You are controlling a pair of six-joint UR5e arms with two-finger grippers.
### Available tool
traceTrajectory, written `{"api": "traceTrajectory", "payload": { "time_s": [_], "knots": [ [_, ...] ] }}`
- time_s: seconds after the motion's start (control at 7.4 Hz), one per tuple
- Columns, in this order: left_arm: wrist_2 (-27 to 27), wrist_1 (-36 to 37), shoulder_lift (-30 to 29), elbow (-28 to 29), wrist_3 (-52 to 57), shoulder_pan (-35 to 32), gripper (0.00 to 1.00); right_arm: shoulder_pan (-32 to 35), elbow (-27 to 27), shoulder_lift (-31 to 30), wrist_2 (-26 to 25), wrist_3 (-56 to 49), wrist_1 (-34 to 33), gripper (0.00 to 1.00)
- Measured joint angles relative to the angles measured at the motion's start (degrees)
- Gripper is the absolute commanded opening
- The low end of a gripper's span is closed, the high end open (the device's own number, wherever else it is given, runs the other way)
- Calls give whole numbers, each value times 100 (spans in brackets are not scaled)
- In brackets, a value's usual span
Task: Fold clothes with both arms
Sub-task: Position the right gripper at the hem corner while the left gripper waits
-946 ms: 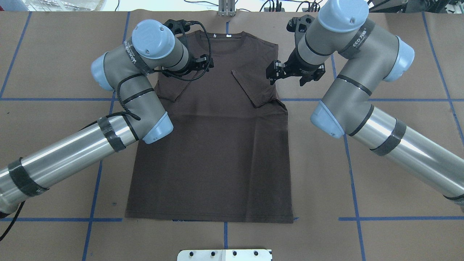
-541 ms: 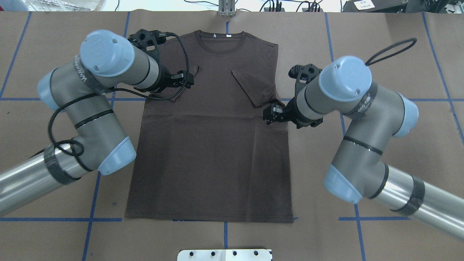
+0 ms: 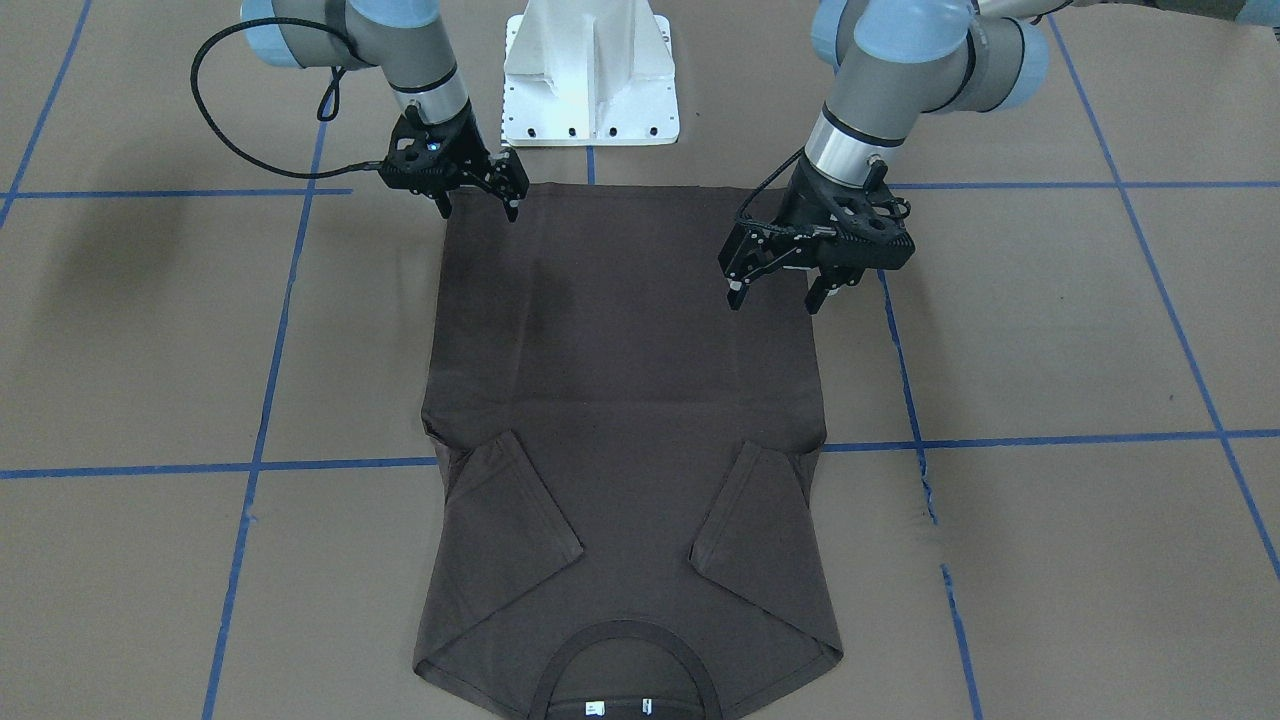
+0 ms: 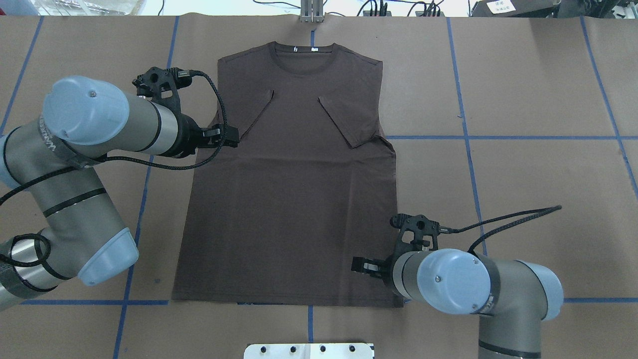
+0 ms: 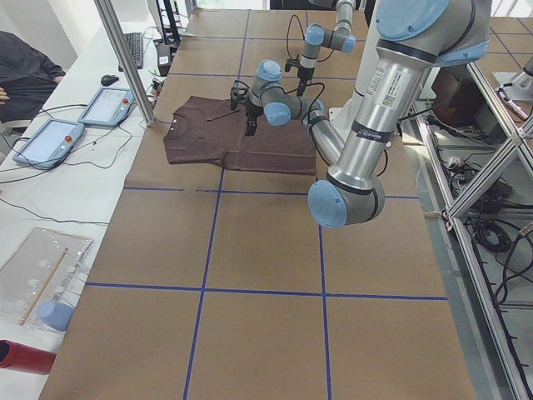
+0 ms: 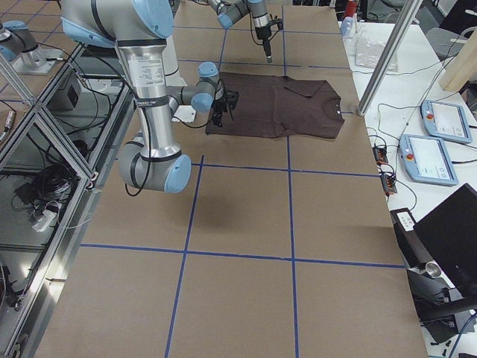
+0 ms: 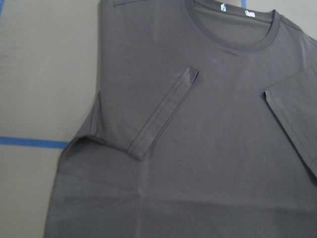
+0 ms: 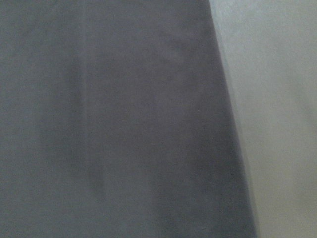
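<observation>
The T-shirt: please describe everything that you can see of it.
The T-shirt is dark brown, soft-looking fabric with a round collar and white neck tags. It lies flat on the brown paper table, collar away from the robot, both short sleeves folded inward over the chest. Nothing visibly grips it.

The T-shirt [image 4: 289, 209] lies flat on the worktop [image 4: 523, 89], hem toward the pedestal [image 3: 590, 90]. The right gripper [image 3: 478, 210] hangs over its right hem corner, the left gripper [image 3: 775, 300] over its left edge.
</observation>
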Motion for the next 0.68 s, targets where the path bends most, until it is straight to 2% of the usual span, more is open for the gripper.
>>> {"api": "traceTrajectory", "payload": {
  "time_s": [0.27,0.68],
  "knots": [
    [-5,-5,3,-15,-86,39,100,-276,149,-335,-125,137,-32,100],
    [-1,-10,-5,-23,-126,57,100,-349,131,-359,-81,147,-52,98]
  ]
}}
